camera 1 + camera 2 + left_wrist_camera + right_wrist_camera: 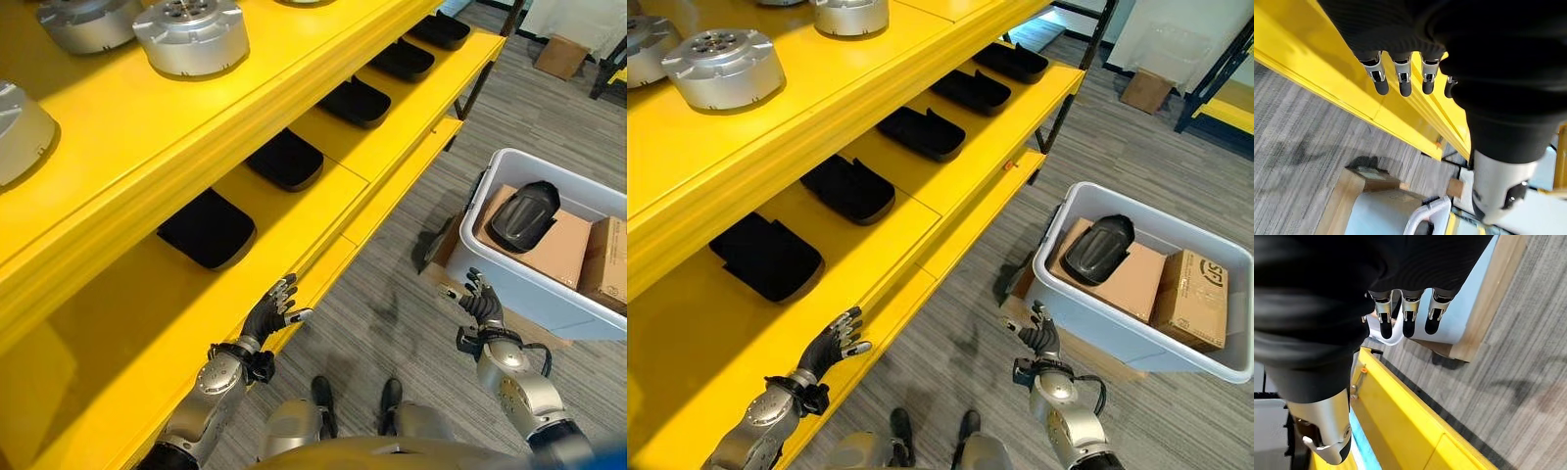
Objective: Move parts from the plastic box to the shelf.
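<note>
Here we have both hands empty, and the black part [1098, 248] lies in the plastic box [1087, 318].

Our left hand [271, 314] hangs just above the front edge of the yellow shelf [294, 220], its fingers [1402, 83] loosely spread and holding nothing. Our right hand [1039, 336] is raised beside the near wall of the plastic box, fingers [1408, 319] relaxed and apart, gripping nothing; whether the fingertips touch the wall we cannot tell. In the box the dark curved part rests on a flat cardboard carton [1129, 277], with a second carton [1193, 300] beside it. The box stands on another cardboard carton, to the right of the shelf. The middle level holds a row of black parts [849, 188], well apart from one another, and round metal parts [189, 36] sit on the level above.
</note>
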Motion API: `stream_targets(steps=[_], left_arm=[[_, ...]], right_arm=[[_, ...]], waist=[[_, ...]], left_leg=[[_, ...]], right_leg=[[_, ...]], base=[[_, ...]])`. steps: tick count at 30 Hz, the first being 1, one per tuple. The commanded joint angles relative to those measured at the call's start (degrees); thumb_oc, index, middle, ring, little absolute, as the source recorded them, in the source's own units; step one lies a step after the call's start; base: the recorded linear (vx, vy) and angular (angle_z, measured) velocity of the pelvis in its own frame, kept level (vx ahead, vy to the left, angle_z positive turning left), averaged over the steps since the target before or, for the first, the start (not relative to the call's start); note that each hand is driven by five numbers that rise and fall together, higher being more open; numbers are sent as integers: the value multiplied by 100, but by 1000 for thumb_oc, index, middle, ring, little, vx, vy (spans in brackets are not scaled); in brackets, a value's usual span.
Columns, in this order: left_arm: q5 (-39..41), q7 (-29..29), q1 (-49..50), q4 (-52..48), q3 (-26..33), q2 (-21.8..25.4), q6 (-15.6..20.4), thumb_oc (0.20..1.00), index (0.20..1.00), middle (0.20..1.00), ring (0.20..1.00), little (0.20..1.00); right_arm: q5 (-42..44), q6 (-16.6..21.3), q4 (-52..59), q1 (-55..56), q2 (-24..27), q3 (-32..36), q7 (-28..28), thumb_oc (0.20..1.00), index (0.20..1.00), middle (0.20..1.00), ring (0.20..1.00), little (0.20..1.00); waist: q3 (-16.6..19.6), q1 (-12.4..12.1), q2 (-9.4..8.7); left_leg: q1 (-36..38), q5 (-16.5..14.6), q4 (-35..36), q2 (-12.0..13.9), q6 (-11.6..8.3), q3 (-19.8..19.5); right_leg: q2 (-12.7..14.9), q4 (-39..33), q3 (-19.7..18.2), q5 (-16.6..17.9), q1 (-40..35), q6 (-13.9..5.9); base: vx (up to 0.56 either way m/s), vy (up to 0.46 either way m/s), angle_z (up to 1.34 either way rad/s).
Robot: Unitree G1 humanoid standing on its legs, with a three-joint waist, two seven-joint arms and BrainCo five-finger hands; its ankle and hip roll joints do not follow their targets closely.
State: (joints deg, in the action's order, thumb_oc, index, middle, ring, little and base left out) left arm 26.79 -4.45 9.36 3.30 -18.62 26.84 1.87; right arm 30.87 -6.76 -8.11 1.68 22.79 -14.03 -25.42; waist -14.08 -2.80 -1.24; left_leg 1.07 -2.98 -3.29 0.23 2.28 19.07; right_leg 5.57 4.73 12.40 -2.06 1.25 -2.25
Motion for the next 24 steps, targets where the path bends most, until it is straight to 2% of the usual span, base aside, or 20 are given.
stream_targets(steps=[1, 2, 4, 5, 6, 8, 9, 10, 11, 12, 13, 16, 17, 19, 24], left_arm=[[-517, -683, -211, -487, -165, 71, 179, 1000, 1000, 1000, 1000, 1000], [-468, -717, -246, -490, -203, 82, 157, 1000, 1000, 1000, 1000, 1000], [-241, -720, -333, -510, -276, 102, 109, 1000, 1000, 1000, 1000, 1000], [-179, -753, -519, -470, -440, 205, -41, 1000, 1000, 1000, 1000, 1000], [-151, -790, -557, -457, -452, 222, -103, 1000, 1000, 1000, 1000, 1000], [-74, -774, -589, -416, -458, 264, -187, 1000, 1000, 1000, 1000, 1000], [146, -703, -643, -391, -438, 291, -280, 1000, 1000, 1000, 1000, 1000], [151, -625, -646, -331, -418, 349, -281, 1000, 1000, 1000, 1000, 1000], [97, -621, -604, -331, -386, 396, -241, 1000, 1000, 1000, 1000, 1000], [11, -623, -528, -337, -311, 447, -156, 1000, 1000, 1000, 1000, 1000], [-3, -618, -472, -309, -230, 476, -107, 1000, 1000, 1000, 1000, 1000], [300, -410, -439, -256, -97, 502, 192, 1000, 1000, 1000, 1000, 1000], [316, -342, -473, -341, -20, 478, 368, 1000, 1000, 1000, 1000, 1000], [361, -419, -439, -416, 81, 414, 542, 1000, 1000, 1000, 1000, 1000], [265, -541, -412, -303, 136, 313, 780, 1000, 1000, 1000, 1000, 1000]], right_arm=[[438, 146, -102, -474, 49, 200, -62, 1000, 1000, 1000, 1000, 1000], [501, 146, -189, -537, 63, 217, -44, 1000, 1000, 1000, 1000, 1000], [401, 168, -287, -746, 98, 220, -117, 1000, 1000, 1000, 1000, 1000], [321, 3, -296, -983, 44, 209, -218, 1000, 1000, 1000, 1000, 1000], [328, -12, -376, -1049, 24, 203, -255, 1000, 1000, 1000, 1000, 1000], [253, -37, -535, -1129, -62, 218, -360, 1000, 1000, 1000, 1000, 1000], [138, 22, -643, -1120, -130, 248, -408, 1000, 1000, 1000, 1000, 1000], [63, 160, -650, -1013, -266, 272, -489, 1000, 1000, 1000, 1000, 1000], [20, 211, -627, -985, -351, 294, -510, 1000, 1000, 1000, 1000, 1000], [-26, 261, -572, -978, -370, 331, -494, 1000, 1000, 1000, 1000, 1000], [-22, 277, -597, -1024, -325, 367, -467, 1000, 1000, 1000, 1000, 1000], [49, 299, -540, -1273, -150, 398, -584, 1000, 1000, 1000, 1000, 1000], [3, 348, -530, -1452, -43, 453, -720, 1000, 1000, 1000, 1000, 1000], [44, 392, -652, -1622, 98, 566, -764, 1000, 1000, 1000, 1000, 1000], [117, 328, -803, -1800, 343, 679, -839, 1000, 1000, 1000, 1000, 1000]], waist=[[-132, -139, -81], [-152, -150, -86], [-160, -185, -81], [-197, -128, -73], [-195, -155, -71], [-192, -234, -74], [-171, -245, -88], [-170, -190, -110], [-167, -188, -122], [-166, -236, -106], [-181, -306, -87], [-278, -419, 12], [-396, -463, 63], [-509, -483, 125], [-663, -379, 200]], left_leg=[[-59, 77, -269, 183, -317, -495], [-6, 55, -282, 203, -324, -456], [210, 86, -195, 292, -275, -321], [392, -66, -291, 318, -119, -306], [419, -87, -342, 343, -75, -280], [446, -167, -508, 415, -70, -262], [466, -237, -578, 468, -68, -347], [477, -331, -583, 522, -60, -565], [454, -349, -584, 586, -79, -607], [371, -326, -653, 772, -181, -572], [264, -297, -747, 963, -289, -507], [-30, -40, -702, 1258, -551, -394], [-190, 112, -631, 1397, -706, -387], [-323, 266, -570, 1571, -835, -480], [-387, 408, -612, 1951, -957, -365]], right_leg=[[-243, 188, 356, -76, -305, -195], [-248, 215, 423, -103, -360, -195], [-176, 740, 680, -115, -292, -273], [65, 1816, 625, 87, 92, -469], [261, 1924, 640, 184, 102, -535], [659, 1594, 635, 299, -55, -620], [1004, 1104, 436, 615, -151, -703], [1293, 777, -10, 1070, -89, -853], [1364, 721, -144, 1197, -1, -908], [1359, 529, -68, 924, -76, -931], [1380, 289, 213, 845, -197, -921], [1201, 133, 474, 620, -163, -921], [1113, 171, 594, 504, -45, -858], [1013, 307, 634, 353, 108, -737], [880, 738, 735, 75, 340, -503]], base=[[-57, 41, -10], [-72, 73, -16], [-34, 19, -35], [77, -109, -64], [166, -213, -67], [217, -377, -35], [363, -669, -20], [350, -679, -3], [312, -663, 40], [202, -562, 60], [174, -569, 46], [4, -438, -9], [-97, -329, 7], [-32, -270, -2], [44, -192, -18]])
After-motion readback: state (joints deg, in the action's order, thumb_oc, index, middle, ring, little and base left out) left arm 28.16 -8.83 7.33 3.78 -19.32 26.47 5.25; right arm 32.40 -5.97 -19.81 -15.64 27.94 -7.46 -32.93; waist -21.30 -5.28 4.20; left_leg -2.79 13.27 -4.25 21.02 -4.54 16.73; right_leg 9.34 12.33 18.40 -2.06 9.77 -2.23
